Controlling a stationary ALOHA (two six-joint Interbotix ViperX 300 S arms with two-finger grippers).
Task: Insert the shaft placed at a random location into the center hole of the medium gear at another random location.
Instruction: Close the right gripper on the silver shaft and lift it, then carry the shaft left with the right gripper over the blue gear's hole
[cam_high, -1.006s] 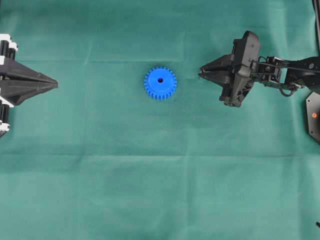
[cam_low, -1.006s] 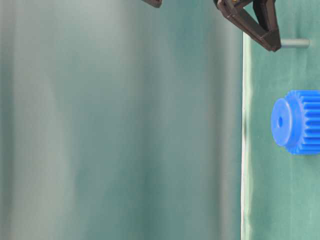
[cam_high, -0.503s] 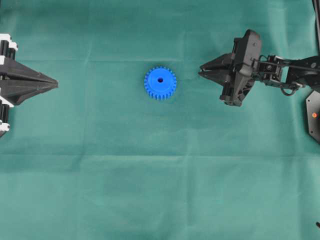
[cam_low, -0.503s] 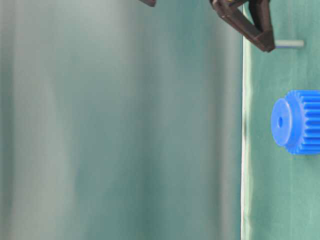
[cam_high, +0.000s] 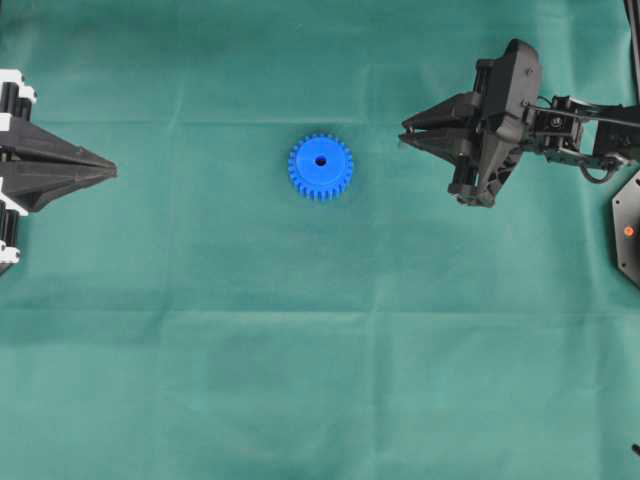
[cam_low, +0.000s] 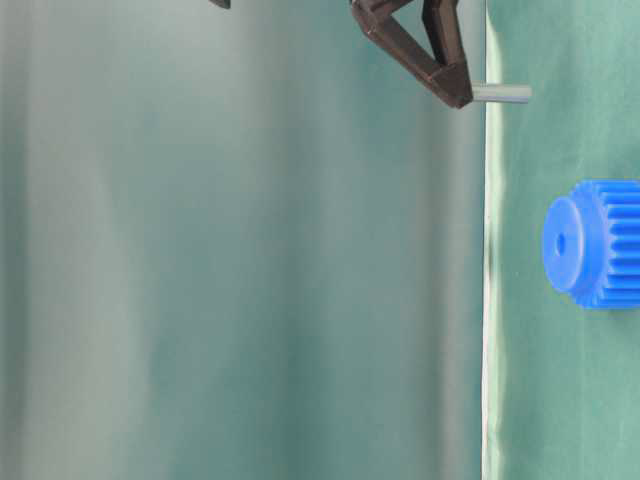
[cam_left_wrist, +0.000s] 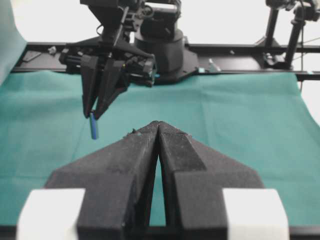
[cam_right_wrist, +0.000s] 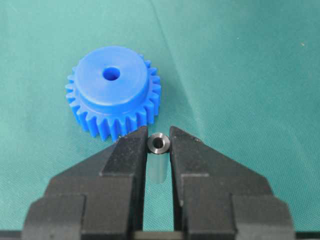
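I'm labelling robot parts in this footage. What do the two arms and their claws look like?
Both are matte black. Each claw has two wedge-shaped fingers tapering to a point: the left claw has white blocks at its base, the right claw sits on a boxy black housing with thin black cables behind it. No sleeves are visible.

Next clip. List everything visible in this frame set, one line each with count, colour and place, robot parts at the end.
medium gear: one, bright blue, lying flat on the cloth near the middle, nothing touching it.
center hole: one, dark, in the gear's raised hub, nothing in it.
shaft: one, silvery grey, clamped at the right gripper's tips, off the cloth.
cloth: one, green, covering the table.
left gripper: one, black, at the left edge of the overhead view, jaws together, holding nothing.
right gripper: one, black, right of the gear in the overhead view, closed on the shaft.
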